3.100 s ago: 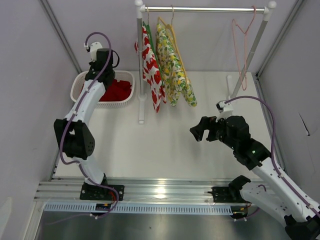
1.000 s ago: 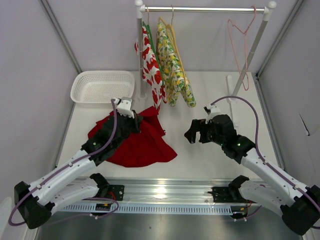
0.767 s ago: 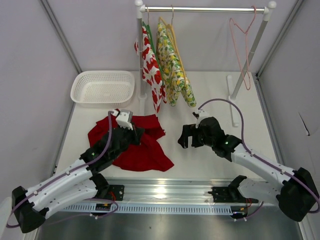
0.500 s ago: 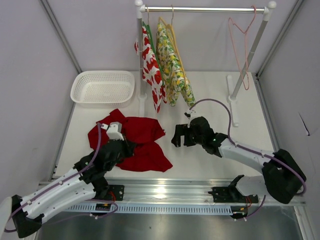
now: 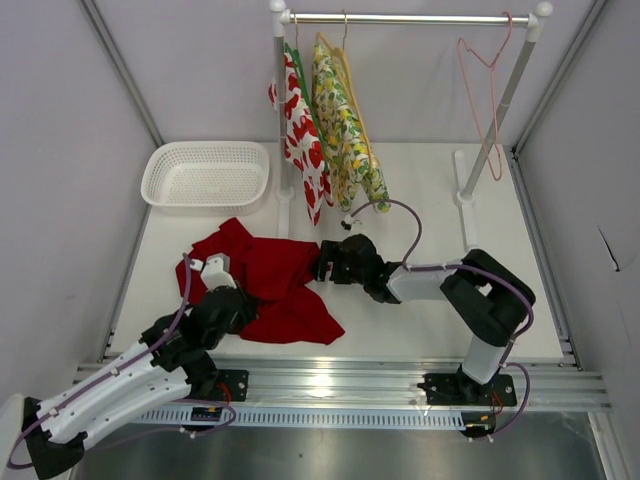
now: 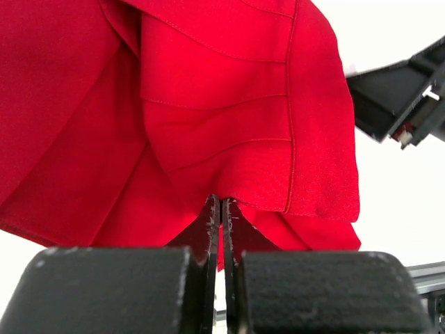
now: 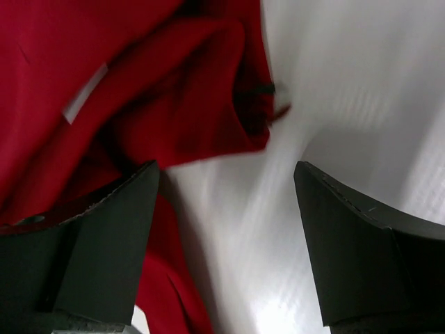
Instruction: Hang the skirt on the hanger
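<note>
Top view: the skirt point(image 5: 270, 285) lies crumpled on the table point(image 5: 400, 320), well apart from the hanger point(image 5: 487, 100), which hangs on the rail point(image 5: 410, 18). The left gripper point(image 5: 240, 308) sits at the skirt's near edge and the right gripper point(image 5: 325, 265) at its right edge.

Left wrist view: the jaws are clamped on a hem fold (probably to anchor the cloth).

Right wrist view: the jaws are spread wide and straddle a corner of the skirt, grasping nothing. This looks like preparation for a second hold.
</note>
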`<action>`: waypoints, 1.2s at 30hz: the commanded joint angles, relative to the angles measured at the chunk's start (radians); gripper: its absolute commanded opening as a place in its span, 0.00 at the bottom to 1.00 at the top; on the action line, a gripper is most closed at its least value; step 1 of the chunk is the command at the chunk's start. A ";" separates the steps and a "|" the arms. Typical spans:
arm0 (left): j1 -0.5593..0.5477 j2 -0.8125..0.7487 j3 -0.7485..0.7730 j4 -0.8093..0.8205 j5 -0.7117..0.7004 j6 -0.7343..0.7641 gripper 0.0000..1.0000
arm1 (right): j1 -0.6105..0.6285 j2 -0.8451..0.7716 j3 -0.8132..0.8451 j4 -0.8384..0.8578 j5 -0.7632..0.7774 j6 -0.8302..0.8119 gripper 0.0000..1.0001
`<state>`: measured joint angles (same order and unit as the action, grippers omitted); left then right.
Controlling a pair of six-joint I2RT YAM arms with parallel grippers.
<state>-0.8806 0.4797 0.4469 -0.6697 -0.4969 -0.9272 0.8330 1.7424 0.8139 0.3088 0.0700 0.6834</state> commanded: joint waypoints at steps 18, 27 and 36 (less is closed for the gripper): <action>-0.003 0.034 0.209 -0.007 -0.043 0.062 0.00 | 0.117 -0.341 -0.154 -0.105 0.520 0.165 0.00; 0.120 0.258 0.418 0.185 0.059 0.223 0.00 | -0.007 -0.860 -0.039 -0.517 0.573 0.015 0.00; 0.351 0.387 0.515 0.240 0.346 0.346 0.00 | -0.172 -0.890 0.237 -0.681 0.430 -0.246 0.00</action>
<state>-0.5797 0.8600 0.9077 -0.4816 -0.2462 -0.6617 0.6853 0.8589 0.9627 -0.2977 0.5018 0.5522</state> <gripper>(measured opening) 0.006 0.026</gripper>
